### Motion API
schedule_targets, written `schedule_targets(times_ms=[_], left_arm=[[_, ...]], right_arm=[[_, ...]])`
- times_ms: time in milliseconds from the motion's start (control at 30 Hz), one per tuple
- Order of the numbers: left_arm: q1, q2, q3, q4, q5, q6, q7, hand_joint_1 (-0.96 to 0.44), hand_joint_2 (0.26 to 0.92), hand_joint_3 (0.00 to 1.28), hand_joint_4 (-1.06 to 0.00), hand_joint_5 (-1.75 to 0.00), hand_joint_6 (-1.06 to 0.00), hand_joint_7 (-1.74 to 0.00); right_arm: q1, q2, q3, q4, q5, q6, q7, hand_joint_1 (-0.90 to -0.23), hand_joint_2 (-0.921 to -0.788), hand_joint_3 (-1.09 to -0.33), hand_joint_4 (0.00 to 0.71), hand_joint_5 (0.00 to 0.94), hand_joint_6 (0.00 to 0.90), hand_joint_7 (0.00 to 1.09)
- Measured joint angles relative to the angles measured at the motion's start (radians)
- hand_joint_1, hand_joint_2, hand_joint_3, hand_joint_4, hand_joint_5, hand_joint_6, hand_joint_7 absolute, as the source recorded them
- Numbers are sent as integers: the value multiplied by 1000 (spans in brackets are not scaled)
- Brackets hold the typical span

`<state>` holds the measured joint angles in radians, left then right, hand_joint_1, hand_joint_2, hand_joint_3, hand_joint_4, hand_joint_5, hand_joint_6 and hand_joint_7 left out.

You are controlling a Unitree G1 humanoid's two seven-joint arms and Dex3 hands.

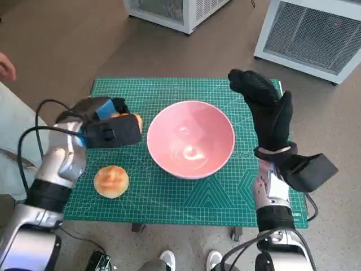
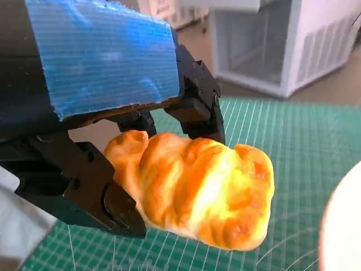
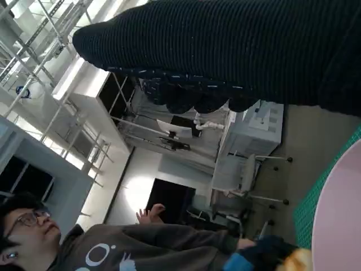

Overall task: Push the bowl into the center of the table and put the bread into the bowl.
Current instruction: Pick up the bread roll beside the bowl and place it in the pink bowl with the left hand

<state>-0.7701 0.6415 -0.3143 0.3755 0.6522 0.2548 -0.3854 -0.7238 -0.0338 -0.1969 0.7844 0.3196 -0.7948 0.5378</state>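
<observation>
- Gripping the croissant [image 2: 197, 192], the left hand [image 1: 107, 127] hovers above the green mat [image 1: 169, 90], just left of the pink bowl [image 1: 190, 138].
- Bowl sits mid-mat.
- A round bun [image 1: 111, 181] lies near the mat's front-left corner.
- Right hand [image 1: 265, 110] holds nothing, fingers extended, beside the bowl's right rim.

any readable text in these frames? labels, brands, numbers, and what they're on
No text can be read in any view.
Cutting mat: printed grid and guide lines only; any scale numbers are too small to read.
Person's top: a pale print shows, partly cut off and turned; not readable as words.
Bowl, bread in the left hand, the bun and the white cabinets: no lettering visible.
</observation>
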Motion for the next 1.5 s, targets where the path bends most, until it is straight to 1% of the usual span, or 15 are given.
schedule_targets(times_ms=[133, 200, 400, 567, 800, 933, 1100, 1200, 1433, 1500], left_arm=[[19, 18, 47, -128, -9, 8, -15, 3, 919, 27, -771, -1080, -636, -1153], [26, 26, 70, -189, -19, 8, -17, 3, 916, 23, -783, -1067, -647, -1143], [38, 32, 124, -348, -35, 3, -23, 3, 909, 17, -808, -1032, -668, -1133], [48, 26, 141, -459, -37, 3, -27, 3, 906, 15, -815, -1046, -675, -1102], [52, -14, 135, -569, -35, -12, -27, 2, 911, 14, -809, -1077, -666, -1080], [51, -42, 115, -598, -32, -18, -31, 2, 918, 20, -782, -1093, -652, -1107], [46, -75, 67, -596, -25, -27, -66, 2, 920, 31, -762, -1104, -634, -1137], [32, -99, 29, -566, -17, -37, -81, 2, 920, 35, -759, -1124, -632, -1124], [0, -157, -47, -444, 18, -90, -75, 2, 920, 34, -764, -1148, -631, -1096], [-7, -176, -65, -400, 25, -105, -64, 2, 920, 53, -750, -1169, -603, -1115]], right_arm=[[0, 0, 0, 1, 3, 2, 7, -754, -921, -810, 269, 0, 108, 529], [0, 0, 0, 1, 10, 2, 10, -755, -921, -810, 269, 0, 108, 530], [0, 0, -1, 1, 17, 5, 18, -758, -921, -810, 268, 0, 107, 532], [1, 0, -1, 1, 22, 6, 20, -758, -921, -810, 268, 0, 105, 533], [6, 1, 0, 0, 29, 7, 22, -758, -921, -808, 267, 0, 103, 536], [9, 1, 0, 0, 29, 7, 23, -757, -921, -807, 266, 0, 102, 538], [15, 2, 0, 0, 29, 7, 23, -756, -921, -807, 265, 0, 100, 540], [19, 2, -1, -2, 30, 7, 23, -753, -921, -807, 265, 0, 98, 542], [28, 3, 0, -7, 29, 7, 23, -747, -921, -809, 264, 0, 95, 547], [32, 2, -1, -9, 29, 7, 23, -745, -921, -810, 264, 0, 94, 547]])
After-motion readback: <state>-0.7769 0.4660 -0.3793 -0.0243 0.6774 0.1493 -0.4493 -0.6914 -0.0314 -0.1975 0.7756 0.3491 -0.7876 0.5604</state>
